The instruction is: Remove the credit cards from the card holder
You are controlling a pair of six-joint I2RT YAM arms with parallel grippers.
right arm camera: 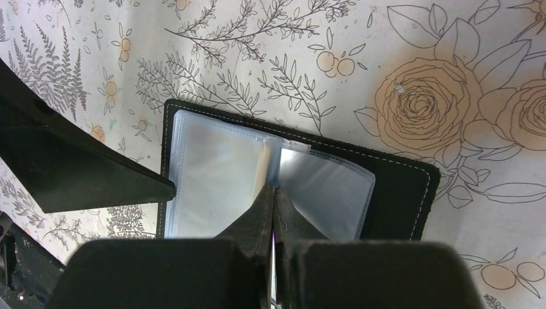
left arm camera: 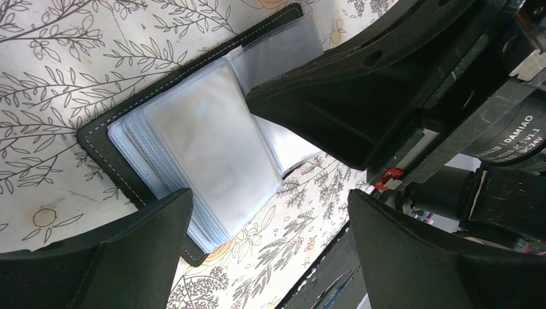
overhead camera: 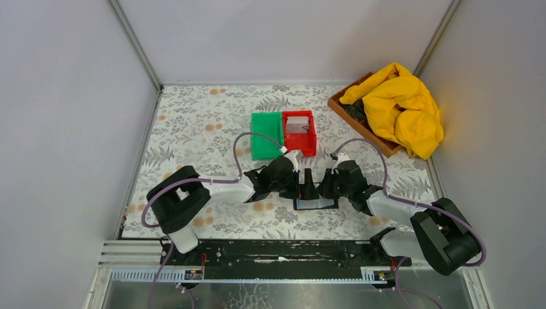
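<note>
**While the card holder [overhead camera: 315, 205] lies open: right jaws clenched at its fold**

I see it flat on the desk [overhead camera: 193, 129] at the near edge, between both arms, with its clear sleeves [left arm camera: 206, 135] fanned. Right jaws are clenched, tips touching the sleeves. Left jaws are released wide, just beside it.

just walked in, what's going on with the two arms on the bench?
The card holder lies open on the table. The right tool is shut, its tips down at the centre fold among the clear sleeves; whether it pinches one is unclear. The left tool hangs open over the stack.
</note>
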